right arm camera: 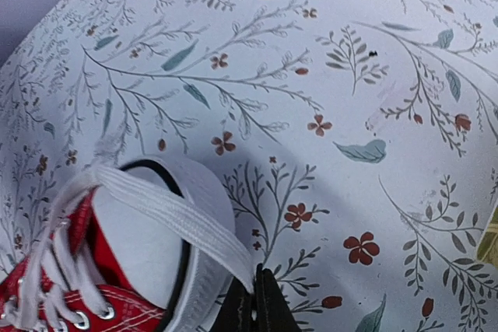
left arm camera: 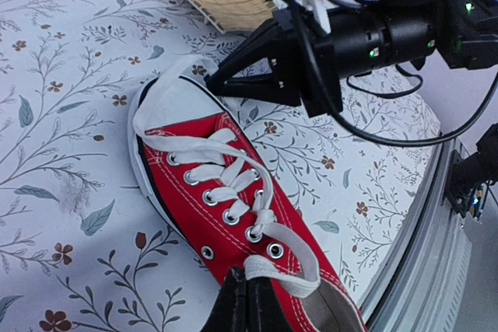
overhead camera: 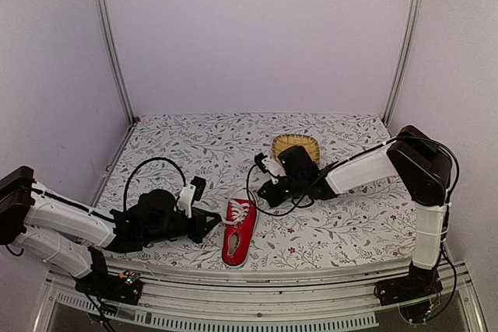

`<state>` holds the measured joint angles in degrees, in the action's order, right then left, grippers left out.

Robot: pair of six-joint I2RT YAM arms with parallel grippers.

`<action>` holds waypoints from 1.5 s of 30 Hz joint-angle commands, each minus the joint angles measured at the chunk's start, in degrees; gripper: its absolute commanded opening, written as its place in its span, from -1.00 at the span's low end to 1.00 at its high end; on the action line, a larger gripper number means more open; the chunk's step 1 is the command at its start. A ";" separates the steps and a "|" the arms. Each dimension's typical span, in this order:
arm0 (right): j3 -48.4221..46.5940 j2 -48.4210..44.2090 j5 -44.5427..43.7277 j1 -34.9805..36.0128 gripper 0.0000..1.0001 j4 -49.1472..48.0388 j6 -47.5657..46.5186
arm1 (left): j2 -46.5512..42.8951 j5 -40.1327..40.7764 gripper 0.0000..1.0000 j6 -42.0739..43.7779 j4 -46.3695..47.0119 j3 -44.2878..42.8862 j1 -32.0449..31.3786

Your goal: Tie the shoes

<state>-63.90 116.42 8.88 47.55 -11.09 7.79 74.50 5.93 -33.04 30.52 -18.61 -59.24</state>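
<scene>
Red low-top canvas sneaker (overhead camera: 238, 232) is lying upright on its white rubber sole near the front edge of the tabletop (overhead camera: 350, 223), between the two arms, toe pointing away from the arm bases. The white rubber toe cap (right arm camera: 144, 242) is looking smooth and rounded, edged by a dark line. The canvas upper is showing white stitching and two rows of metal eyelets. Flat woven white laces (left arm camera: 222, 172) are crossing ladder-fashion up the tongue, untied. The inside is showing beige.

The tabletop is wearing a pale cloth printed with grey sprigs and small red flowers. A yellow woven basket (overhead camera: 296, 146), oval and shallow, is sitting beyond the toe, apart from the shoe.

Left hand (left arm camera: 247, 301) is sitting at the sneaker's heel-side opening, fingers pressed together; a lace end looping out of the top eyelet is running into the tips and appearing pinched there.

Right hand (right arm camera: 253, 307) is hovering just past the toe cap, fingers together, clamping the other lace strand, which is curving slackly across the toe cap.
</scene>
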 commanded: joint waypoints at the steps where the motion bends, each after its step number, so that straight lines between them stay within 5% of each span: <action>1: -2.98 -7.64 6.33 0.01 -0.96 -1.65 0.95 | -0.41 0.44 -1.00 -0.02 -0.39 -1.42 -0.99; 14: -14.07 0.89 17.31 9.38 -0.96 -1.76 6.51 | -1.42 0.88 -1.00 0.12 0.66 -0.46 -1.28; 19: -11.34 -3.70 13.99 8.67 -0.02 -1.39 6.75 | -1.55 0.93 -1.00 -0.07 0.59 -0.46 -1.33; 22: -7.89 -8.30 12.73 6.51 0.17 -1.48 6.45 | -1.39 1.09 -1.00 -0.25 0.74 -0.55 -1.44; 31: 3.73 -15.34 18.41 7.59 0.06 -0.99 1.38 | 0.56 1.20 -1.00 -1.55 0.30 -2.65 -1.49; 41: 2.26 -10.81 18.23 11.63 0.00 -1.06 0.91 | 2.06 0.75 -1.00 -1.60 -0.11 -3.80 -1.60; 45: 0.19 -8.83 17.42 12.47 -0.17 -0.78 0.79 | 2.19 0.77 -1.00 -1.76 -0.27 -3.94 -1.73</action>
<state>-61.06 105.51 26.55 59.35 -11.46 9.06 76.12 6.74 -34.35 30.55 -21.30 -59.90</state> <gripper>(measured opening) 0.445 0.003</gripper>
